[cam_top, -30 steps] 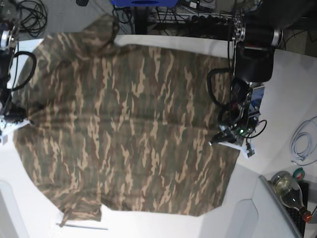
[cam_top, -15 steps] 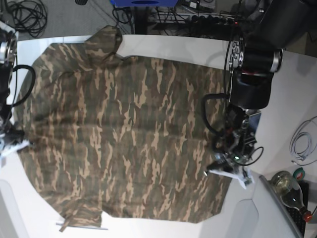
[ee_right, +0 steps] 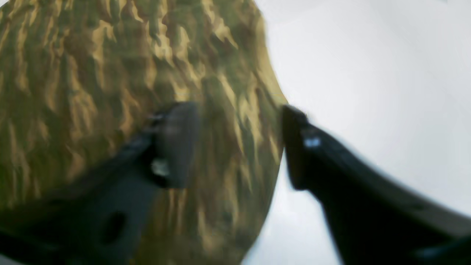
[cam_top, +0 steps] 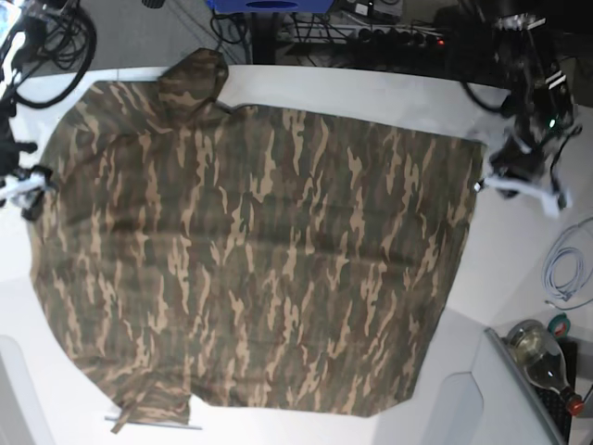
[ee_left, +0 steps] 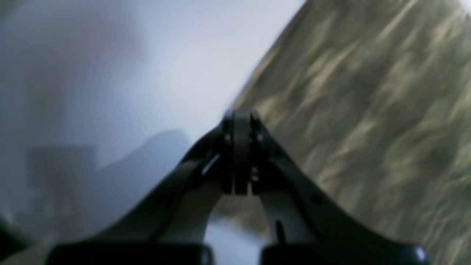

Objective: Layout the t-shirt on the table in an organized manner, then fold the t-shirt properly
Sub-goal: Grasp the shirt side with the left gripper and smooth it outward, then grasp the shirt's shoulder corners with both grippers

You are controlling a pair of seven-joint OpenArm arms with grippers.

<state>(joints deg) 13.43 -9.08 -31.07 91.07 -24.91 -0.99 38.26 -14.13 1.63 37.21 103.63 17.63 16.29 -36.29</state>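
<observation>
Now left tool [ee_left: 237, 121] pinched at t-shirt [cam_top: 250, 250] edge, right tool [ee_right: 235, 143] agape.

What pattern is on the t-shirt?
The t-shirt has a camouflage print of olive green, dark brown and tan, clearest in the base view.

T-shirt [cam_top: 250, 250] lies spread flat on the table [cam_top: 519, 278], covering most of it in the base view. One sleeve [cam_top: 190, 79] at the shirt's far edge, the other sleeve [cam_top: 153, 403] at the near edge. Left gripper [cam_top: 486, 181] at the shirt's right edge, far corner. Right gripper [cam_top: 28, 185] at the shirt's left edge. Coiled cable [cam_top: 565, 269] on the table right of the shirt. Bottle [cam_top: 542, 357] near the right near corner, beside the cable.
</observation>
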